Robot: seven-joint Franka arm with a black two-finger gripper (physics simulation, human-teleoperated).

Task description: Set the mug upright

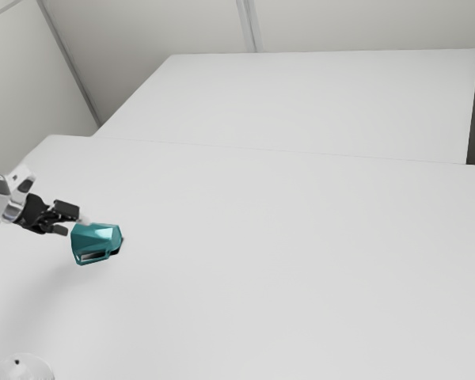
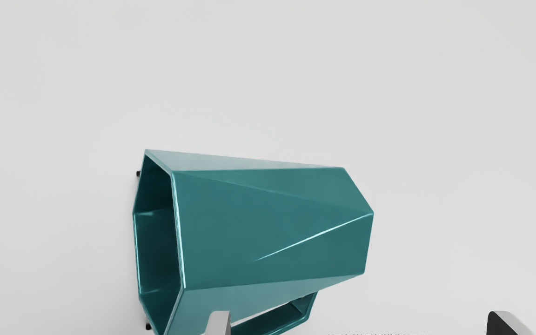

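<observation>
The gripper is at the exterior view's left, beside the teal faceted mug, which lies on its side on the white table. In the wrist view the mug shows its dark open mouth at one end and its closed base at the other, with its handle low along one side. The gripper is open, its two fingertips wide apart; one overlaps the mug's side near the handle, the other stands past the base over bare table. Nothing is held between them.
The white table extends around the mug and toward the exterior view's right. A second white surface adjoins its far edge, with walls behind. A round white object sits at the exterior view's lower left.
</observation>
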